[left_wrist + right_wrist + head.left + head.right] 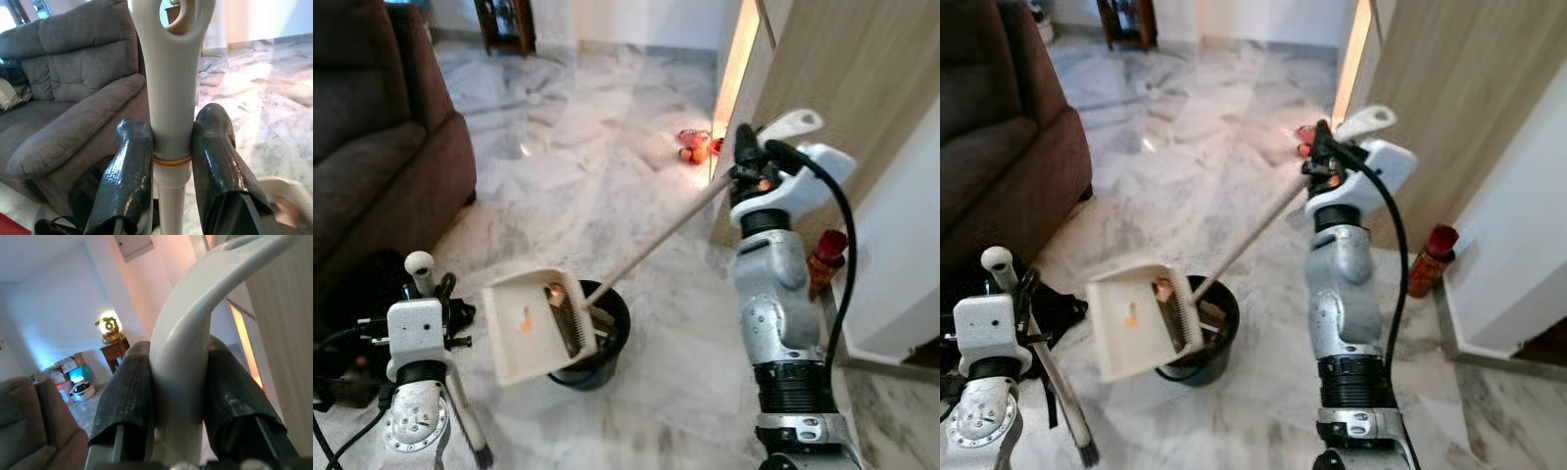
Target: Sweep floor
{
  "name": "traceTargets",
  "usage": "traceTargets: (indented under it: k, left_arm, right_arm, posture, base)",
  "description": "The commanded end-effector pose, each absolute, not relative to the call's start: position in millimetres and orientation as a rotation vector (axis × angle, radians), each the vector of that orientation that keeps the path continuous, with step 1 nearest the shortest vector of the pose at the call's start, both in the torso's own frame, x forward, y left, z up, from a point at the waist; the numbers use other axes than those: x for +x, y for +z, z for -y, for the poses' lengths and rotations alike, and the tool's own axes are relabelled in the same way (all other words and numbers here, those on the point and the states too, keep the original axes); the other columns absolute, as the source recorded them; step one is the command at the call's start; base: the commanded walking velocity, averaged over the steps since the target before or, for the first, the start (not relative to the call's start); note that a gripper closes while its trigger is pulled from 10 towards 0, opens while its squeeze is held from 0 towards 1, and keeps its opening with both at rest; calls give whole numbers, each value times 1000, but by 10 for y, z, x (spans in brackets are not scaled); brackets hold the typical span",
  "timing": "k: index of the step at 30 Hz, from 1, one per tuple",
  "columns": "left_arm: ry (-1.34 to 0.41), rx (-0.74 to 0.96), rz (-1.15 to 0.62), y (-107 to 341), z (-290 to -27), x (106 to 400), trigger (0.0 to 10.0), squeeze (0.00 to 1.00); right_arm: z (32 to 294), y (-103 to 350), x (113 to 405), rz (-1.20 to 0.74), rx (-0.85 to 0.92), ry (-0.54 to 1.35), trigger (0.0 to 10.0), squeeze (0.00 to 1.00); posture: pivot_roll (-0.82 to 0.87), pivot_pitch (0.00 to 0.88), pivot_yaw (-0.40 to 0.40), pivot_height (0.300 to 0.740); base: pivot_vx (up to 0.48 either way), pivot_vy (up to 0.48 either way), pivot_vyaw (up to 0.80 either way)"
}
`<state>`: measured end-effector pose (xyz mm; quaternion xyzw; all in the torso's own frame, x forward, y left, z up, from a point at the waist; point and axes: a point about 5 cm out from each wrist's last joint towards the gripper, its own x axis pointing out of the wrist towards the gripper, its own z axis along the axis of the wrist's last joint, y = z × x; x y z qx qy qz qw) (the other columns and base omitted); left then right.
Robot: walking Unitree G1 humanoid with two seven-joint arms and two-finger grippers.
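Left eye view: cream plastic dustpan (530, 327) tilts over round black bin (597, 345).

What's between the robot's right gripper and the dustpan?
The dustpan's long pale handle runs from the right gripper down to the dustpan, above bare marble floor, in both eye views.

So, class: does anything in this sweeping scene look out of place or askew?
Yes. Red and orange objects lie on the marble floor by the wooden panel, away from the black bin where the tilted dustpan holds debris.
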<state>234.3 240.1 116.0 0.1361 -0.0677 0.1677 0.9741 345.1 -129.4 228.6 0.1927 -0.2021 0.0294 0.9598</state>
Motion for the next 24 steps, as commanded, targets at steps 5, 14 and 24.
traceTargets:
  k: [5, 14, 24]
  left_arm:
    - [343, 291, 179, 1251, -2417, 2346, 10000, 0]
    - [346, 289, 186, 1263, -2417, 2351, 10000, 0]
    - [345, 279, 195, 1273, -2410, 2349, 10000, 0]
  right_arm:
    - [1197, 2432, 3428, 464, 421, 95, 10000, 0]
    - [1160, 2436, 3413, 466, 416, 108, 10000, 0]
    - [1148, 2429, 3406, 464, 417, 114, 10000, 0]
  posture:
    - [186, 95, -27, 740]
    - [188, 104, -29, 740]
    - [189, 107, -28, 740]
  base:
    - [272, 0, 0]
    - [268, 0, 0]
    - [53, 0, 631]
